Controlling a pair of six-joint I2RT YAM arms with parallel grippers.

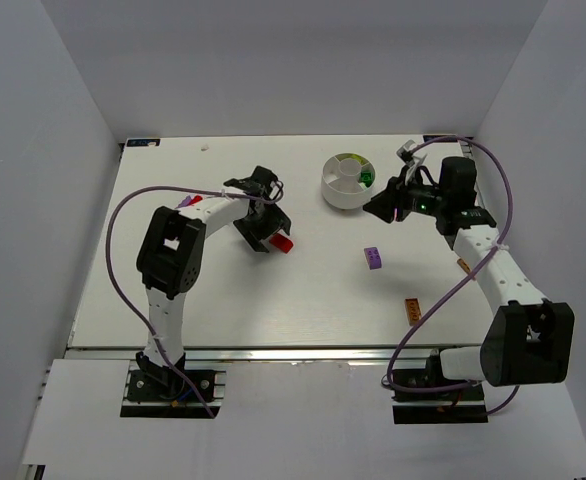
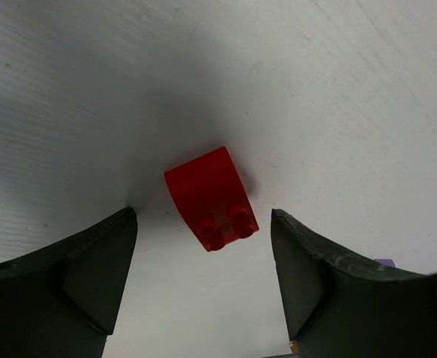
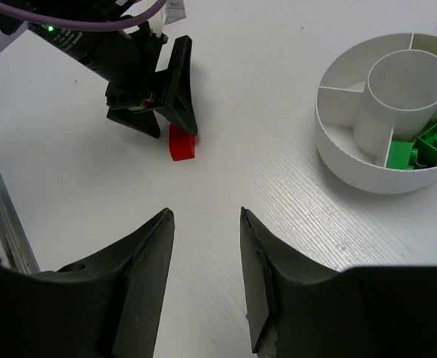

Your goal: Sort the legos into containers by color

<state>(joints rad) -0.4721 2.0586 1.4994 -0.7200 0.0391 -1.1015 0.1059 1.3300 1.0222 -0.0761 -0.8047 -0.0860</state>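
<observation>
A red lego (image 2: pixel 211 198) lies on the white table, its studded end between the tips of my open left gripper (image 2: pixel 203 218); the fingers do not touch it. In the top view the left gripper (image 1: pixel 273 238) stands over this red lego (image 1: pixel 285 244). My right gripper (image 3: pixel 205 212) is open and empty, held above the table beside the round white dish (image 3: pixel 338 153); it also shows in the top view (image 1: pixel 375 208). The dish (image 1: pixel 335 190) holds green legos (image 3: pixel 423 147) in one wedge. A purple lego (image 1: pixel 373 257) and an orange lego (image 1: pixel 411 310) lie loose on the table.
Another purple lego (image 1: pixel 185 202) lies by the left arm's elbow, and a small orange piece (image 1: pixel 463 265) lies under the right forearm. White walls close in the table on three sides. The left arm's purple cable loops over the table's left part.
</observation>
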